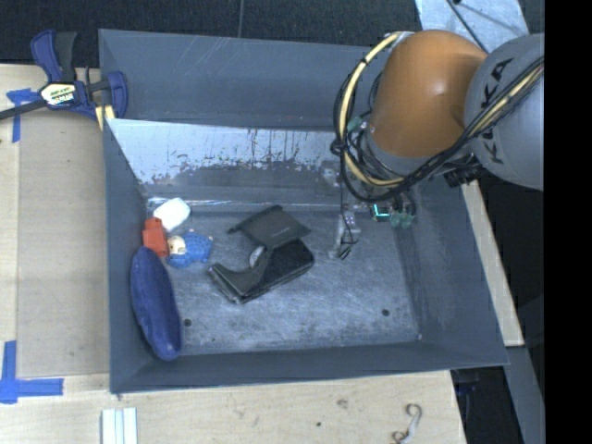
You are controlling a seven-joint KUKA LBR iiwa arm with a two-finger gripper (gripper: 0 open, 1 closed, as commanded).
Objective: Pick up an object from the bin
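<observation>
My gripper (346, 241) hangs over the right half of the bin floor, below the orange cover, with thin fingers pointing down and nothing seen between them. Just to its left lies a black flat object (265, 259), like a holster or case with a folded flap on top. Farther left sit a small blue piece (189, 250), a red block (154, 237) and a white rounded piece (172, 214). A long dark blue bag-like thing (154, 303) lies along the bin's left wall.
The arm with its orange cover and cable loops reaches in from the upper right over the bin's back right corner. Bare bin floor lies under and to the right of the gripper.
</observation>
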